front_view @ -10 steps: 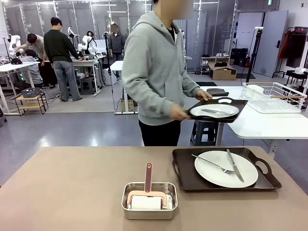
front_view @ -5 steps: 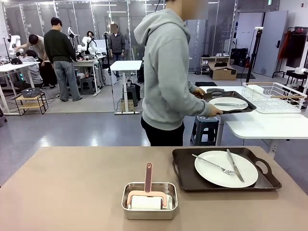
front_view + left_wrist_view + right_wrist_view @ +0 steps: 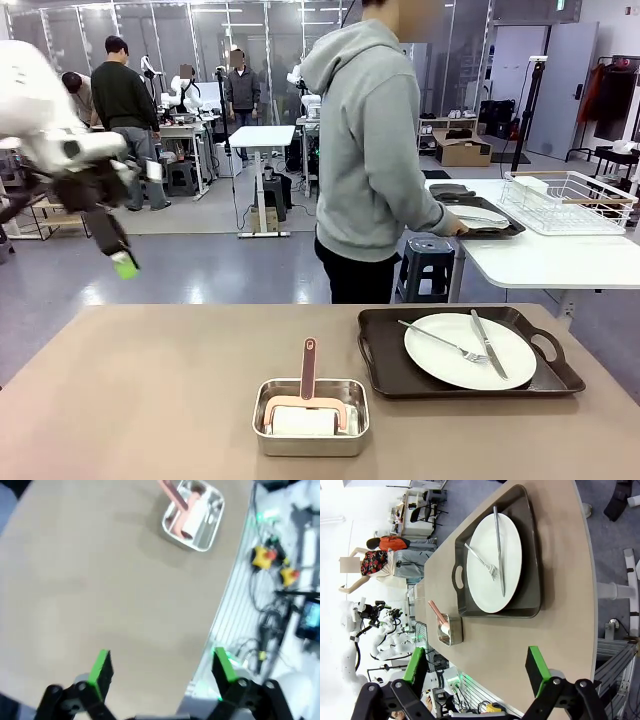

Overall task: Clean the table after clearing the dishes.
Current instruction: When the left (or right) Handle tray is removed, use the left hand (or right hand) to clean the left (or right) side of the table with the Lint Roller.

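At the near edge of the table, a steel pan keeps a pink-handled roller within my reach, ready for cleaning, I judge. Just beyond it, one plate with fork and knife waits uncleared on its dark tray. My left gripper and right gripper hang above, both wide and empty. Farther off, the person sets what looks like the other tray on a white table.
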Available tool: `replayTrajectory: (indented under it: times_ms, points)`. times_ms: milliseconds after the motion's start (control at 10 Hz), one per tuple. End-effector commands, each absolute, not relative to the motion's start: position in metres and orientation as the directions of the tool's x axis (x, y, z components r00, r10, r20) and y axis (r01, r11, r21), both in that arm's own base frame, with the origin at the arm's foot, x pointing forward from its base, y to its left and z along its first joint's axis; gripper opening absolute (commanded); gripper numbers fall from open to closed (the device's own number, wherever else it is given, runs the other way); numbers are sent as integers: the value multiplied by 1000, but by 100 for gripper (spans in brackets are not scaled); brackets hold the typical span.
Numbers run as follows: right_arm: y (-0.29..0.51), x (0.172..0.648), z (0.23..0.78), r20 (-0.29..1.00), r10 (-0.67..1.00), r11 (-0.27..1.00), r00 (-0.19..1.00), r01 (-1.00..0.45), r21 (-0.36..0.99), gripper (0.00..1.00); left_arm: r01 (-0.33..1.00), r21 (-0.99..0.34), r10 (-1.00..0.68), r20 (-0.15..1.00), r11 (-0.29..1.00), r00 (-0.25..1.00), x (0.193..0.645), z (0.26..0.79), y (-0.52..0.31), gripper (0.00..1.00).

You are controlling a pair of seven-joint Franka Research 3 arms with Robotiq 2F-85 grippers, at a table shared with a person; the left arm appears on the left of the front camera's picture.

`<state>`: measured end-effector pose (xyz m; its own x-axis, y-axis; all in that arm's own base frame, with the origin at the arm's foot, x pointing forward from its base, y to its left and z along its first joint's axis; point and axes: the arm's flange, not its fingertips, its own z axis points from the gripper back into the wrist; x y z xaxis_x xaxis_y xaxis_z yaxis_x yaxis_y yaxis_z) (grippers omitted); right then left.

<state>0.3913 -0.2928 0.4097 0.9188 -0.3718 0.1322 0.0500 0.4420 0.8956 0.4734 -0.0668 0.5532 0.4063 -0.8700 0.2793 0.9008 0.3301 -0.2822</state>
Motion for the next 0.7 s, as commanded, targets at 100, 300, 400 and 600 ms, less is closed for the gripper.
replayTrajectory:
  times_ms: [100,300,400,600]
  points:
    - [-292,391,413,139,-372,444,918,45,895,100,956,-190,-938,223,224,265,475,517,-111,100]
    - [-292,391,413,139,-372,444,918,45,895,100,958,-226,-943,238,178,231,474,499,-140,100]
    - [-292,391,413,139,-372,444,918,45,895,100,955,-232,-932,269,183,244,474,498,-138,100]
    - [-292,391,413,139,-372,444,918,45,895,100,951,-236,-944,215,199,250,474,504,-146,100]
